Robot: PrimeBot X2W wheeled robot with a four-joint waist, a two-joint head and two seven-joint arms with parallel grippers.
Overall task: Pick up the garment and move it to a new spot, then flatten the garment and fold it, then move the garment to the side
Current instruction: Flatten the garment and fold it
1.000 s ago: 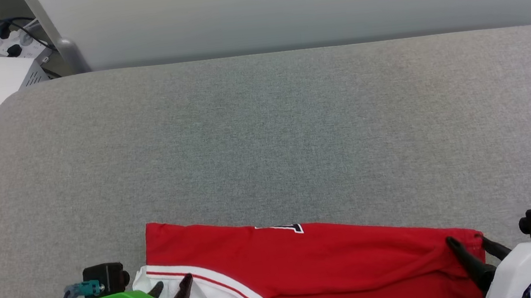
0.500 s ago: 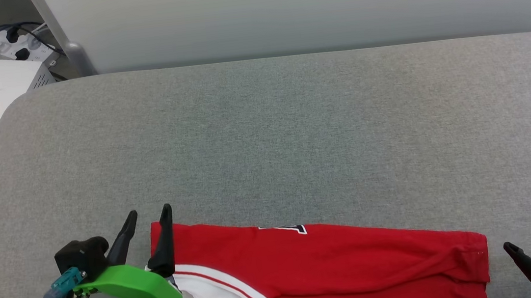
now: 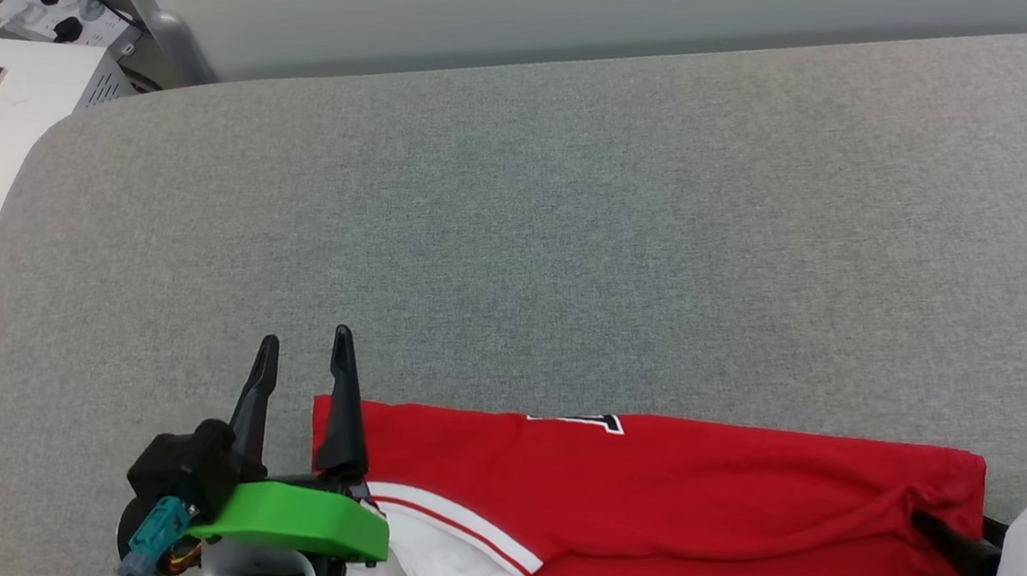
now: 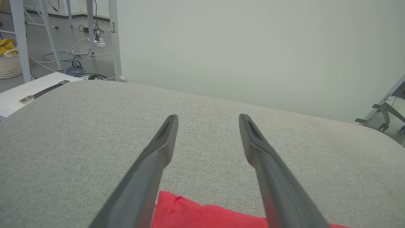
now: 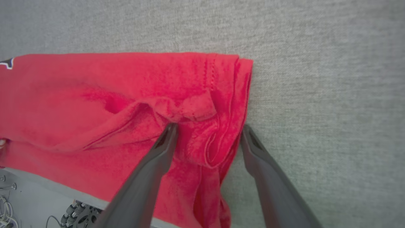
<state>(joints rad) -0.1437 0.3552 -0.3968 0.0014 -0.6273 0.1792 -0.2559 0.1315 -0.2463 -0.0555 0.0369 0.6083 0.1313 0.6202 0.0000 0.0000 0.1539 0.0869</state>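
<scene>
At the table [image 3: 564, 225] edge, the garment [image 3: 687, 489] is overhanging.
Left gripper [image 3: 303, 337] and right gripper [image 5: 209, 126] are gaping empty; the right is straddling bunched hem, risking a one-layer pinch.

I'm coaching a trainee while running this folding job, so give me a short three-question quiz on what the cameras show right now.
1. True or false: the left jaws are shut on the shirt.
2. What sits between the right jaws? A the white sleeve; B a bunched red edge of the shirt; C the black lettering.
3. What colour is the padded surface that the shirt lies on?
Key: 1 false, they stand open and hold nothing. 2 B. 3 grey.
</scene>
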